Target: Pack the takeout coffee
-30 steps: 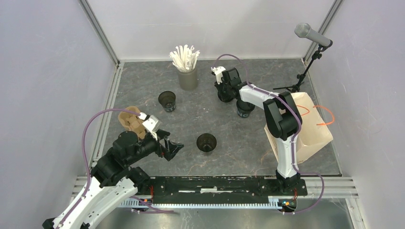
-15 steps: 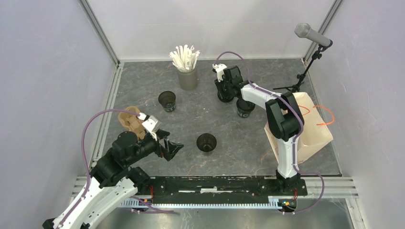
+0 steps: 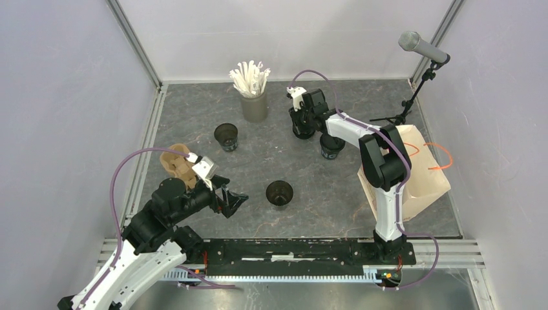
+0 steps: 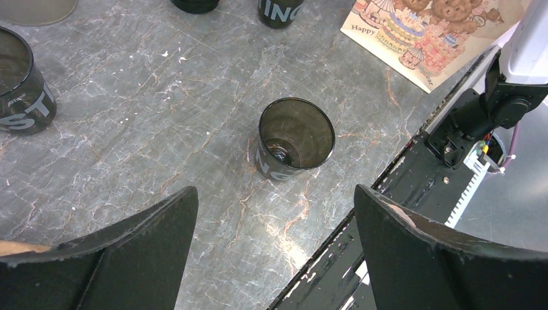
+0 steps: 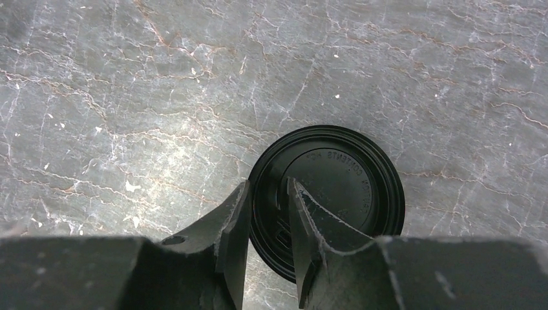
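Four black takeout coffee cups stand on the grey marble table. One open cup [image 3: 226, 136] is left of centre, and another open cup [image 3: 279, 192] [image 4: 296, 137] sits just ahead of my left gripper [image 3: 234, 200] [image 4: 276, 194], which hangs wide open and empty. A third cup [image 3: 331, 147] stands beside the right arm. At the back, my right gripper [image 3: 301, 124] [image 5: 268, 184] points down on the fourth cup's round black lid [image 5: 336, 194]. Its jaws are slightly apart and straddle the lid's rim. The cup under that lid is hidden.
A grey cup of white straws [image 3: 254, 97] stands at the back. A brown pulp carrier [image 3: 179, 165] lies at the left by my left arm. A paper bag [image 3: 417, 174] lies at the right, with a microphone stand [image 3: 420, 71] behind it.
My right gripper has edged slightly back and its jaws have parted a little over the lid. The left arm and the other cups have not moved.
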